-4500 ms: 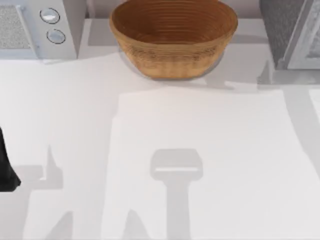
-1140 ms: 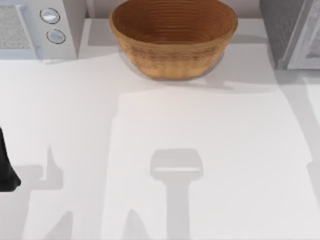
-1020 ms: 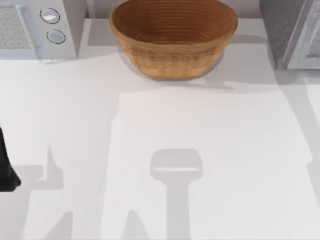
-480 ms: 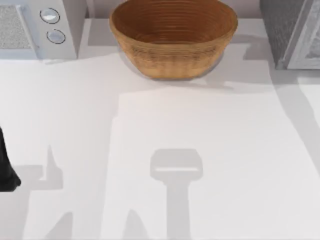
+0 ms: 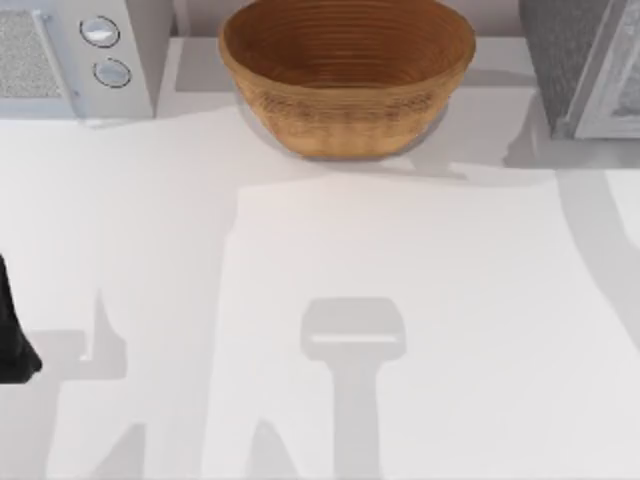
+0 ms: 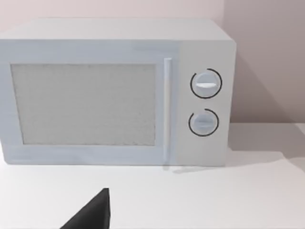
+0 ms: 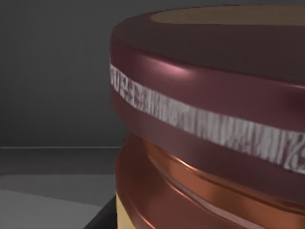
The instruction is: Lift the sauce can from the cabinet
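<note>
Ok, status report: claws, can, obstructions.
Left arm parked at table's left edge. Sauce can close before right wrist camera, in dark cabinet. Nothing seen blocking it.

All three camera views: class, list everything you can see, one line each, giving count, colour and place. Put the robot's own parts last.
basket: one, woven brown, back middle of the table in the top view.
microwave: one, pale grey-white with two round dials, back left corner of the table.
cabinet: one, grey, back right corner of the table.
sauce can: one, dark maroon with a pale band and coppery lower body, very close to the right wrist camera, dark grey surroundings.
table: one, white, under everything.
left arm: one, black, parked at the table's left edge.
</note>
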Robot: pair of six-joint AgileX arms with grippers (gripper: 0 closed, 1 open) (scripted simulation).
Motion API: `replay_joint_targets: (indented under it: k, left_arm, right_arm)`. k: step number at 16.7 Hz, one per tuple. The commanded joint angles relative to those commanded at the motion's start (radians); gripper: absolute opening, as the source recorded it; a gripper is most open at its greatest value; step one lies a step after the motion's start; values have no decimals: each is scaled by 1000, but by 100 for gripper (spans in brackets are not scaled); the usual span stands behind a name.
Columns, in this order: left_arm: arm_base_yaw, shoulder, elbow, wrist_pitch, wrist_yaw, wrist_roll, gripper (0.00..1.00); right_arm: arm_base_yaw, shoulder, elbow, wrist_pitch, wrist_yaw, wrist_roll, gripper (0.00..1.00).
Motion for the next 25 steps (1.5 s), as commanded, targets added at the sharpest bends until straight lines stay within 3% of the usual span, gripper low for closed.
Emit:
replay_joint_targets:
  k: [5,10,21,25]
  left_arm:
    - [0,0,0,0,0,0,100]
    - [0,0,0,0,0,0,100]
    - [0,0,0,0,0,0,100]
    - [0,0,0,0,0,0,100]
  right_arm:
    - [-9,-29,-31,26,-10,-3,0]
    - [-42,-266,-292,177,-72,-31,0]
    - [-166,-980,-1493,606,-230,-52,0]
    - [-214,-1157,-1835,718,-258,-35,0]
